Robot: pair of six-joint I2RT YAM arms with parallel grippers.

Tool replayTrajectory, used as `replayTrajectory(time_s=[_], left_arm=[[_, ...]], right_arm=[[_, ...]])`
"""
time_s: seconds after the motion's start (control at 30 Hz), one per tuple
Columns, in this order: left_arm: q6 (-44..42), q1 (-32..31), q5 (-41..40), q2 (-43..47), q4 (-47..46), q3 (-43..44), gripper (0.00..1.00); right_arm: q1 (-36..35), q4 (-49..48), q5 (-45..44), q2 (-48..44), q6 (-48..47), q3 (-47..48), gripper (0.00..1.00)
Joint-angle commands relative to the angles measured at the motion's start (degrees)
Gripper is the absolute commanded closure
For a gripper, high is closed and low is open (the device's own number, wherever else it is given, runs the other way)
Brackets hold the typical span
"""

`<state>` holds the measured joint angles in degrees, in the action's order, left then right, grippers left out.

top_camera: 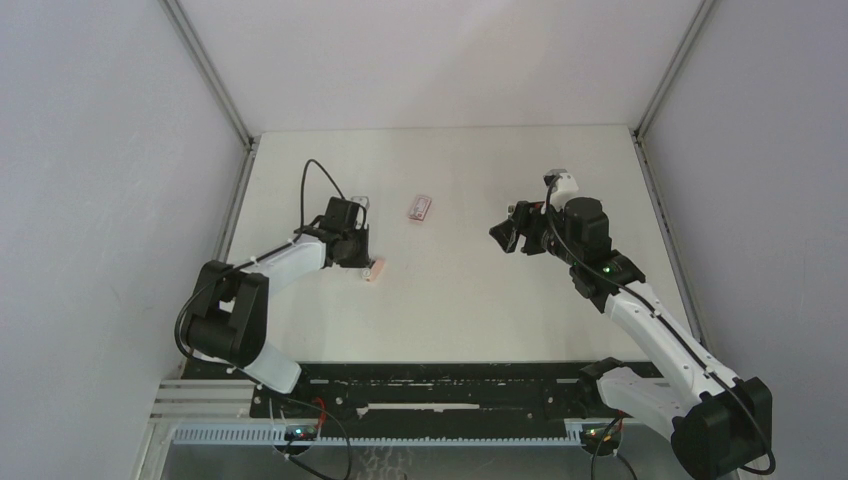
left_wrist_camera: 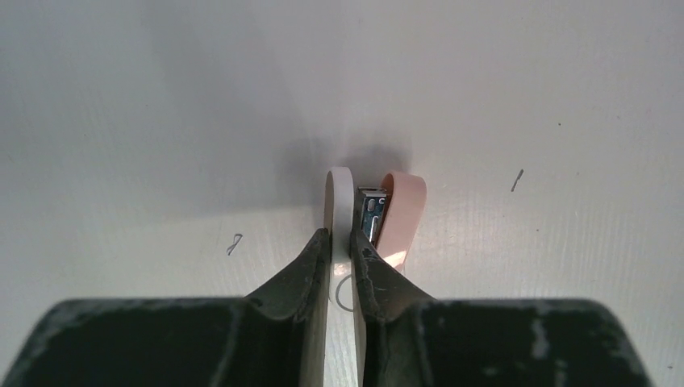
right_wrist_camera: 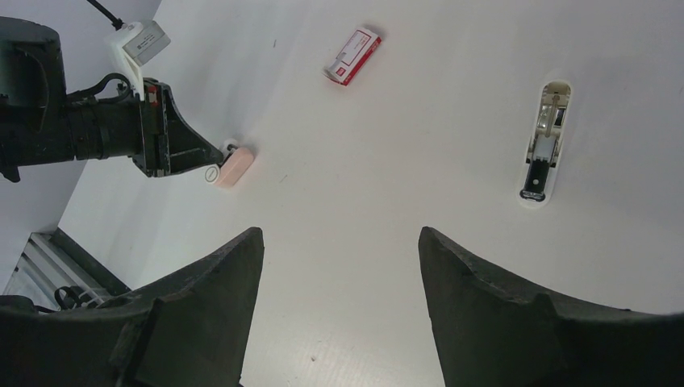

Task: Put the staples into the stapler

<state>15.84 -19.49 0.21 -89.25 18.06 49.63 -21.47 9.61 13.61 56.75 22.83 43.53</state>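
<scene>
My left gripper (left_wrist_camera: 342, 235) is down at the bench (top_camera: 450, 310), pinched together on the pink stapler (left_wrist_camera: 401, 211); both fingers press flat against its white arm (left_wrist_camera: 342, 189), one on each side; the pink arm stands just outside one finger, with the metal magazine (left_wrist_camera: 371, 211) showing between the two arms; so the stapler is splayed open, rounded ends pointing away from my wrist.

My right gripper (right_wrist_camera: 340, 234) hangs above the bench, fingers wide apart, nothing between them; below it and off to one side a white stapler (right_wrist_camera: 546, 141) lies flat and open on the bench, touching nothing.

The staple carton (right_wrist_camera: 353, 56), pink-red with a white label, lies flat on the far part of the bench, between my two arms and well apart from both grippers; I cannot tell whether its tray is slid out, and the staples themselves are out of my sight.
</scene>
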Motion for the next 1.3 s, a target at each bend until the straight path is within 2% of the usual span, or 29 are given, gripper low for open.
replayTrajectory(time_s=[0.0,0.43,0.5,0.63,0.77,0.9,1.07,1.27], left_arm=[[-0.4,-0.3,-0.8,-1.1,-2.0,3.1,0.82],[2.5,-0.3,-4.3,-4.8,0.5,4.4,0.79],[3.2,-0.2,-4.0,-5.2,0.1,4.4,0.82],[5.2,-0.2,-2.9,-4.4,-2.1,3.5,1.0],[9.8,-0.8,-1.5,1.5,-10.2,-1.4,1.0],[13.5,-4.9,-3.1,12.3,-20.4,-8.8,1.0],[17.0,-11.7,-6.5,22.2,-27.7,-13.6,1.0],[18.7,-16.8,-7.2,28.3,-29.9,-16.1,1.0]], right_arm=[[-0.5,-2.4,0.3,0.1,-0.4,0.3,0.3],[-1.2,-2.4,0.3,0.6,-0.1,0.2,0.3],[-1.8,-2.6,0.3,0.7,0.1,0.3,0.3],[-3.7,-2.9,-0.5,0.8,1.2,0.3,0.3],[-8.0,-3.8,-2.6,2.2,3.4,0.3,0.3],[-11.8,-6.8,-2.9,5.7,8.1,0.3,0.3],[-14.6,-14.1,2.9,10.3,10.4,0.3,0.28],[-15.3,-22.0,10.6,13.3,12.0,0.9,0.25]])
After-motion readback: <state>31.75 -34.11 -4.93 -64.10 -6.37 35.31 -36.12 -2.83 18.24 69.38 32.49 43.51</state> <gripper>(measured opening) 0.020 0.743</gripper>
